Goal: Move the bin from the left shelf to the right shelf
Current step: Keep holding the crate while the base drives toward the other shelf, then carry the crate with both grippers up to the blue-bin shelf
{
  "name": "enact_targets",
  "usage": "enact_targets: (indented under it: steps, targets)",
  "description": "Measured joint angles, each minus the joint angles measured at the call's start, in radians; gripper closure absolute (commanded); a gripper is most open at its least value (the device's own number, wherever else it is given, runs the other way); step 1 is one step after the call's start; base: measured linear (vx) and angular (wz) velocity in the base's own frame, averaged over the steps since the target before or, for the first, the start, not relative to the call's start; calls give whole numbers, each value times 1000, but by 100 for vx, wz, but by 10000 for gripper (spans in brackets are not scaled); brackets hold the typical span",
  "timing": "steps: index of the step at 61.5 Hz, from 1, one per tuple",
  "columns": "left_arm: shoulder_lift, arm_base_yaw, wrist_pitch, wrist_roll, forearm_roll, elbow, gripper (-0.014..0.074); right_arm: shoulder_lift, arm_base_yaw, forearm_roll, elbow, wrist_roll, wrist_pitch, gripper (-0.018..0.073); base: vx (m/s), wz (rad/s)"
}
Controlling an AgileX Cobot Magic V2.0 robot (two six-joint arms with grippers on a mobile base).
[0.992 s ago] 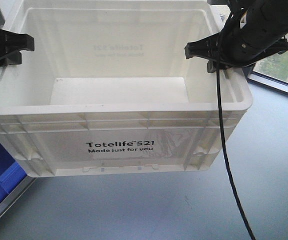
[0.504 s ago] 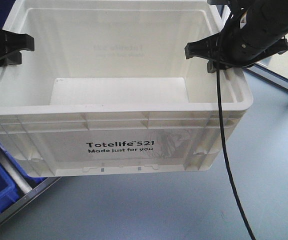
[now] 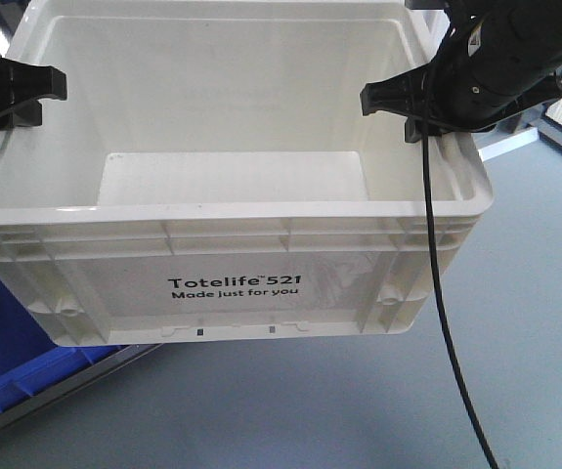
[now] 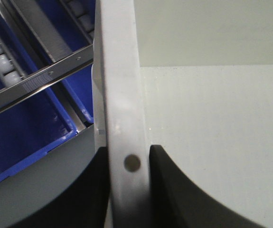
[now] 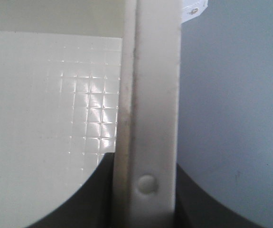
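A grey floor [image 3: 359,410] is spreading beneath everything, with a metal roller shelf [image 4: 41,76] carrying blue bins [image 3: 7,337] sitting at lower left. The white bin [image 3: 232,244], empty, ribbed under its rim and printed "Totelife 521", is hanging above them, the left gripper [image 4: 129,190] clamping its left rim and the right gripper [image 5: 143,190] clamping its right rim.
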Motion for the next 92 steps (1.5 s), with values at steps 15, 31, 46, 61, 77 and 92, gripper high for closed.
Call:
enact_targets:
  steps: [15, 31, 46, 61, 77, 92]
  targets:
    - [0, 0, 0, 0, 0, 0, 447, 0, 0, 0, 0, 0, 0, 477, -1, 40]
    - [0, 0, 0, 0, 0, 0, 447, 0, 0, 0, 0, 0, 1, 477, 1, 39]
    - [0, 0, 0, 0, 0, 0, 447, 0, 0, 0, 0, 0, 1, 477, 2, 44]
    - [0, 0, 1, 0, 0, 0, 449, 0, 0, 0, 0, 0, 1, 477, 2, 46]
    - [0, 0, 2, 0, 0, 0, 448, 0, 0, 1, 0, 0, 1, 477, 5, 38]
    - [0, 0, 2, 0, 0, 0, 447, 0, 0, 1, 0, 0, 1, 477, 8, 22]
